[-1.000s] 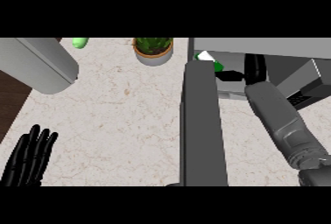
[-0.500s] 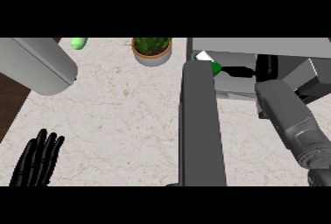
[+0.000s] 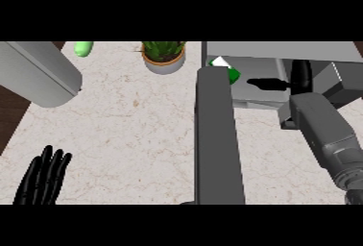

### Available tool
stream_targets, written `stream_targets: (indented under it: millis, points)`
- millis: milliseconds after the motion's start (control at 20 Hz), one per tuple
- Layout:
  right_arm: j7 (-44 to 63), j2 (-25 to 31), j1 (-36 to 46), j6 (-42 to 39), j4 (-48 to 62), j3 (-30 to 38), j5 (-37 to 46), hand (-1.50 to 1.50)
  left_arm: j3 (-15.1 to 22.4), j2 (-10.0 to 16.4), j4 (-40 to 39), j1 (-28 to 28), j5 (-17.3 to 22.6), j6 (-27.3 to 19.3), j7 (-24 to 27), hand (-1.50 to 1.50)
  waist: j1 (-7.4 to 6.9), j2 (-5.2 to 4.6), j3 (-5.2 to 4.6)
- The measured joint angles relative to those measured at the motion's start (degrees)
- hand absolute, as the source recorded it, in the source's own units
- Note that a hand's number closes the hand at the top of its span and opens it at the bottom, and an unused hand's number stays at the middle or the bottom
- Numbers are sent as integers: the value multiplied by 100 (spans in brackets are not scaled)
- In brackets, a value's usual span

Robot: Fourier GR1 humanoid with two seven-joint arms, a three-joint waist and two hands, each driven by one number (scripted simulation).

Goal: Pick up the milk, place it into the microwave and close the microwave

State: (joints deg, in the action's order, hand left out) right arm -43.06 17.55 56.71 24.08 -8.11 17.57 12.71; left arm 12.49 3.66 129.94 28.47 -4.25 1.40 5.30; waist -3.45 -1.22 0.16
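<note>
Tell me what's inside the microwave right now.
The milk, white-topped and green, sits inside the microwave by the open door, whose edge covers part of it. The right hand is in there too, open, apart from it.

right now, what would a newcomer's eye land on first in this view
The long grey microwave door stands open down the middle of the counter. Behind its top end the green and white milk sits in the microwave, with the right hand in there beside it, not touching. The left hand rests open at the lower left.
</note>
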Motion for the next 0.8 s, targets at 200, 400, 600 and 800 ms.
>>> stream_targets:
  millis: [200,400,600,800]
  points:
    - [-108,-105,-115,-388,-57,96,-143,-150,126,-50,-38,15,-93,-34,7,-150,57,36,-14]
    - [-276,-197,-316,-787,-167,150,-259,-150,266,-87,-13,186,-116,-39,109,-150,89,84,-39]
    - [-421,-288,-553,-1299,-242,125,-315,-150,312,-83,24,287,-103,-39,147,-150,126,116,-55]
    - [-397,-439,-820,-1452,-320,104,-366,-150,285,-119,-28,138,-125,-96,83,-150,185,151,-67]
